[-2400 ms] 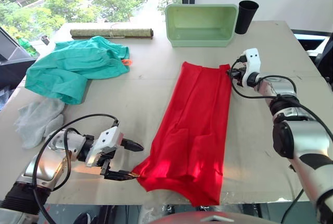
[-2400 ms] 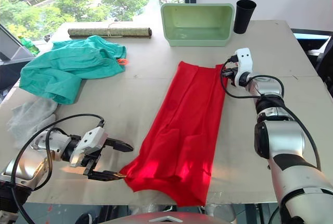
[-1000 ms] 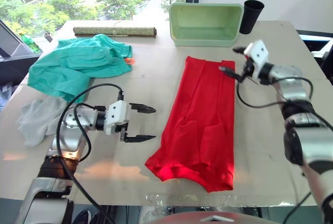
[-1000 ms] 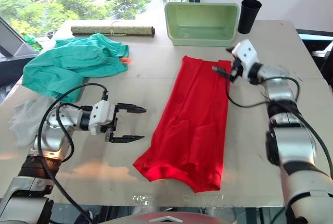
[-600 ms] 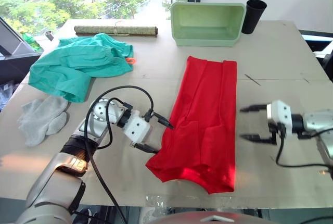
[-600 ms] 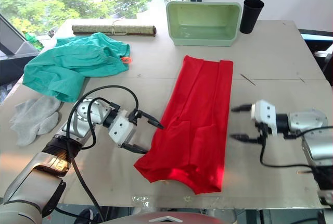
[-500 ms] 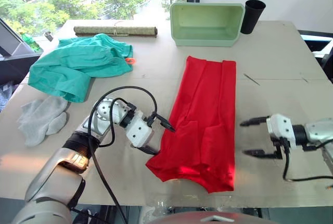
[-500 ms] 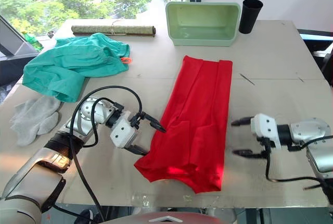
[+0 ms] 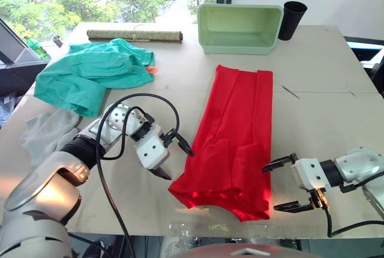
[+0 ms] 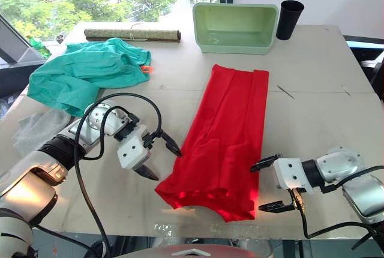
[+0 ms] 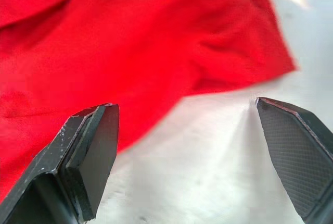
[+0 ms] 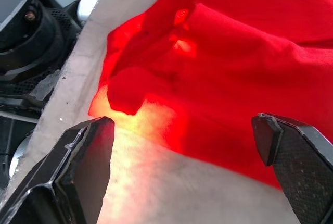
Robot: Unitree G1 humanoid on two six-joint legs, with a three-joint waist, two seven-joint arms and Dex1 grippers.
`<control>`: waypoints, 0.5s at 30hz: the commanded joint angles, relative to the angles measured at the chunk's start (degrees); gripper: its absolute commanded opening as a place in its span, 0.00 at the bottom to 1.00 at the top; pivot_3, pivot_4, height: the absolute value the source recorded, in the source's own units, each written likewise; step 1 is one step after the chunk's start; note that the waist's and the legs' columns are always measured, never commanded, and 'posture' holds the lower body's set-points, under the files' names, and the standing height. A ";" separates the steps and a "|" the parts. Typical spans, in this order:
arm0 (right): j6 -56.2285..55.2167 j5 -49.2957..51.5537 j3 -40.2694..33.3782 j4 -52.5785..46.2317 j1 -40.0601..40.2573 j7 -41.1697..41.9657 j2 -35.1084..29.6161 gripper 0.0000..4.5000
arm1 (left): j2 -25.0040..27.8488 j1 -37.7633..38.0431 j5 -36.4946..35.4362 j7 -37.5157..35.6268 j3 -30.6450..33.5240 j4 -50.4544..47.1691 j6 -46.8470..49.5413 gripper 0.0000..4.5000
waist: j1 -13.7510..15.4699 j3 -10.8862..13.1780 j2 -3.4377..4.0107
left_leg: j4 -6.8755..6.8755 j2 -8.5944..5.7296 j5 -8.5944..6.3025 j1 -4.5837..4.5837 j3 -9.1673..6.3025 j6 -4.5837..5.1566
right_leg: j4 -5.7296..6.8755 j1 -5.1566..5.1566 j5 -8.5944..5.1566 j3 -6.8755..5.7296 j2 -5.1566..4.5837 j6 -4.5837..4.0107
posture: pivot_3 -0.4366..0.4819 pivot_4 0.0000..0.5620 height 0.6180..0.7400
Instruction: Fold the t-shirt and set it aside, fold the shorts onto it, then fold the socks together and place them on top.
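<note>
Left end effector (image 9: 173,161) sits low over the bench (image 9: 324,84), fingers spread apart and holding nothing, just beside the near-left corner of the bright red thin fabric t-shirt (image 9: 237,138). Right end effector (image 9: 282,183) mirrors it at the near-right corner, fingers likewise apart and empty.

T-shirt lies as a long narrow strip running away from the robot, already folded lengthwise; near hem is bunched and layered, hanging close to the bench edge.

Risks, as judged:
- Each pinch may catch only the top layer at the hem, so the lengthwise fold opens when lifted.
- A finger tip may scrape the bench and push cloth away instead of getting under it.
- Uneven grips left and right would skew the crosswise fold.
- Hem sits so near the bench edge that a drag toward the robot could pull it over.

Teal green soft fabric shorts (image 9: 90,77) lie crumpled at far left, well apart. Light grey knit socks (image 9: 47,131) are beside the left arm. Pale green plastic tub (image 9: 239,44) and black cup (image 9: 291,20) stand at the far edge, clear of the fold path.
</note>
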 commanded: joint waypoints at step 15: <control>-8.36 -6.40 5.70 1.20 1.21 1.27 -2.29 1.00 | -3.47 0.83 1.61 -0.22 -5.11 -1.53 -5.58 0.52 | 1.26 -0.12 0.14 | 0.68 -0.04 -0.05 -0.36 -0.16 0.09 | 0.01 0.03 0.01 -0.12 -0.05 0.00 | 0.48 0.27 0.96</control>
